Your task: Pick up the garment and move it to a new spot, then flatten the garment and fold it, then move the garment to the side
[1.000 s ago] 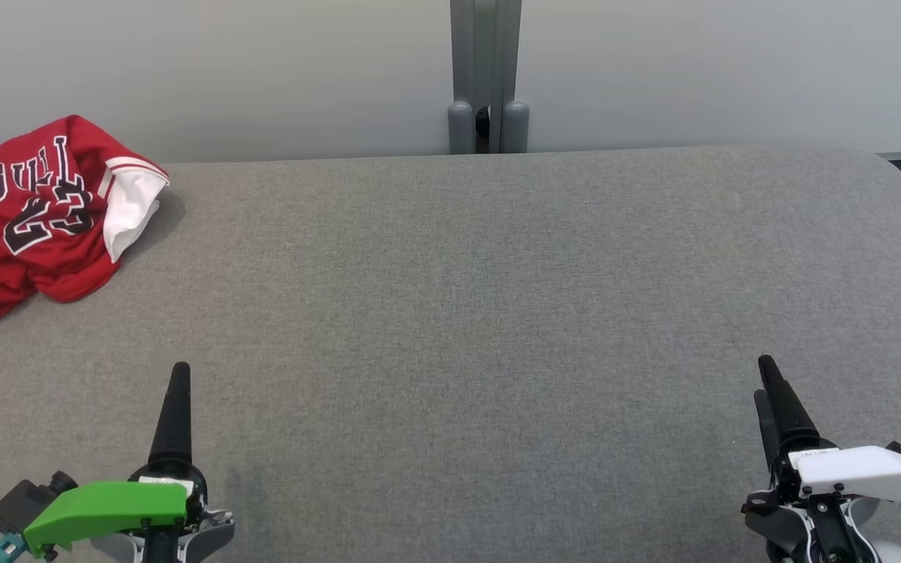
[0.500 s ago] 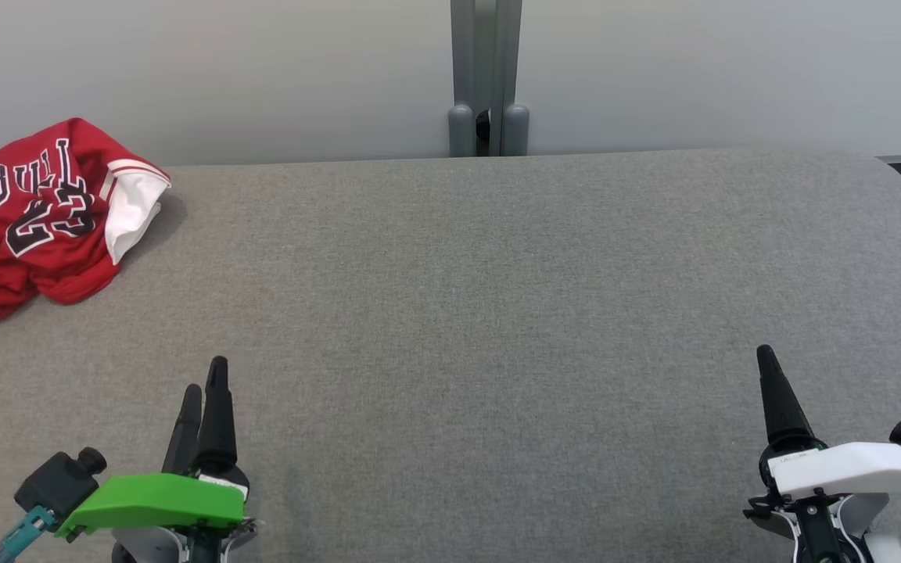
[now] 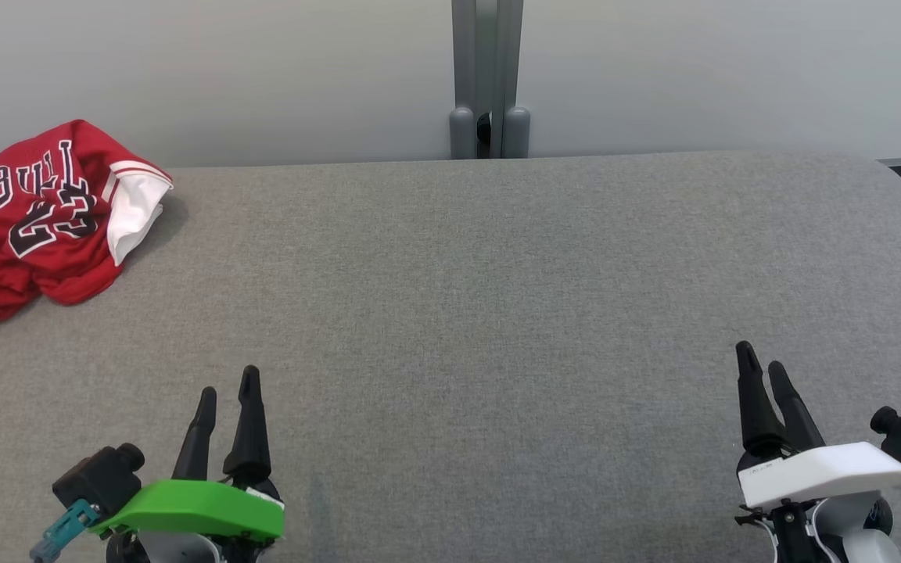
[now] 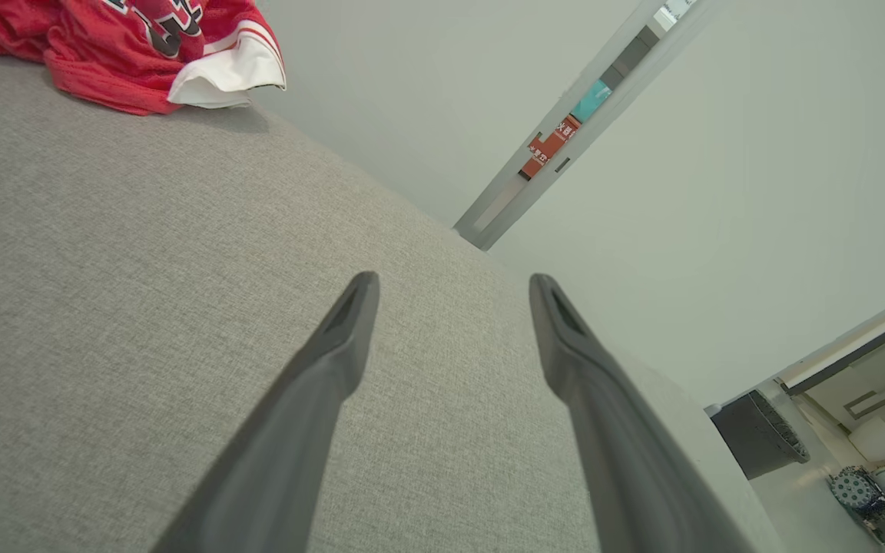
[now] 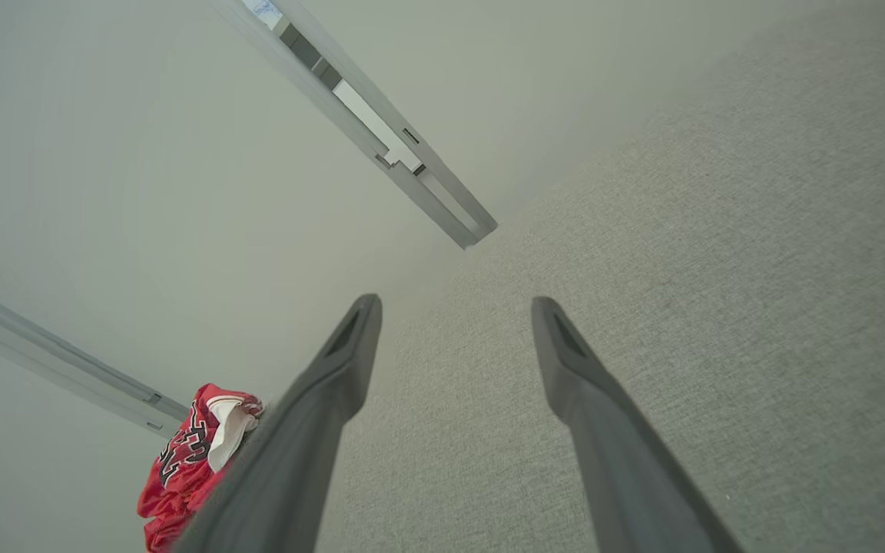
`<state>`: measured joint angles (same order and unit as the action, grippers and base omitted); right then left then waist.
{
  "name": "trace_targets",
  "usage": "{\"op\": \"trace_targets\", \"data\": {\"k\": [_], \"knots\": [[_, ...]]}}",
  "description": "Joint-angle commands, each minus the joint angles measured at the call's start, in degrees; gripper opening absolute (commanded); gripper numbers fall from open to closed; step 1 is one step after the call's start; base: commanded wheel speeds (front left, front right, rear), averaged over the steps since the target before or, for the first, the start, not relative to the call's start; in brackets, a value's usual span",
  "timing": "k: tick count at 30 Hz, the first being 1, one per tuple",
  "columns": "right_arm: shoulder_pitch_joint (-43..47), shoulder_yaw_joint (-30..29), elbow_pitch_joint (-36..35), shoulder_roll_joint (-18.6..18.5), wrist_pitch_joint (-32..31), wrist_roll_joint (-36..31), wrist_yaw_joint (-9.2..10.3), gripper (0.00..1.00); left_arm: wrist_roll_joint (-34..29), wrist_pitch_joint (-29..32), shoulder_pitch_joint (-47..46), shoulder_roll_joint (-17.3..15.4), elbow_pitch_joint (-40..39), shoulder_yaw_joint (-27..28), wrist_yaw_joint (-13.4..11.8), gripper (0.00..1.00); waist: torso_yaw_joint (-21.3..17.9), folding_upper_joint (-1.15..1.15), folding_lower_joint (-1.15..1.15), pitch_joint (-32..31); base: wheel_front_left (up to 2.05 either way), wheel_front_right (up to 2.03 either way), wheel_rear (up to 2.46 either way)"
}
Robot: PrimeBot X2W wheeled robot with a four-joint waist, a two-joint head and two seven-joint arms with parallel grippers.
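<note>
Two grippers over grey cloth table (image 3: 497,274): left gripper (image 3: 227,381) and right gripper (image 3: 759,358) both spread apart, holding nothing. Crumpled red basketball jersey (image 3: 36,227) at far left corner, cut off by head view's edge, letters partly folded away.

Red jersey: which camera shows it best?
The head view: the red jersey shows nearly whole, crumpled, lettering readable. The left wrist view crops it at the top edge; the right wrist view shows it small and distant.
</note>
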<state>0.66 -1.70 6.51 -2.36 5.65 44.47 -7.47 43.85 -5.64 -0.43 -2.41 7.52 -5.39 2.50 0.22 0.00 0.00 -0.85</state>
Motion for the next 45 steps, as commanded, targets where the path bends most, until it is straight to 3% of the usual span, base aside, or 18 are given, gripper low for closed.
{"op": "trace_targets", "data": {"k": [1,19,45], "knots": [[-0.12,0.27,-1.06,-0.35,0.61,-2.23,-0.02,1.00,-2.11,-0.58,0.18,-0.40,-0.60,-0.27,-0.29,1.00,0.00,0.00,0.00,-0.02,0.00,0.00,0.00],[0.74,2.27,-1.87,-0.45,3.41,-15.87,-0.02,1.00,-13.20,-3.41,0.98,-0.49,0.50,-2.80,-1.63,1.00,0.11,0.00,0.00,-0.28,0.00,0.00,0.00],[1.83,2.81,-0.28,-0.56,6.79,-29.18,-0.03,1.00,-23.76,-6.86,2.18,-0.57,2.93,-4.41,-3.07,1.00,0.31,0.00,0.00,-0.79,0.00,0.00,0.00]]}}
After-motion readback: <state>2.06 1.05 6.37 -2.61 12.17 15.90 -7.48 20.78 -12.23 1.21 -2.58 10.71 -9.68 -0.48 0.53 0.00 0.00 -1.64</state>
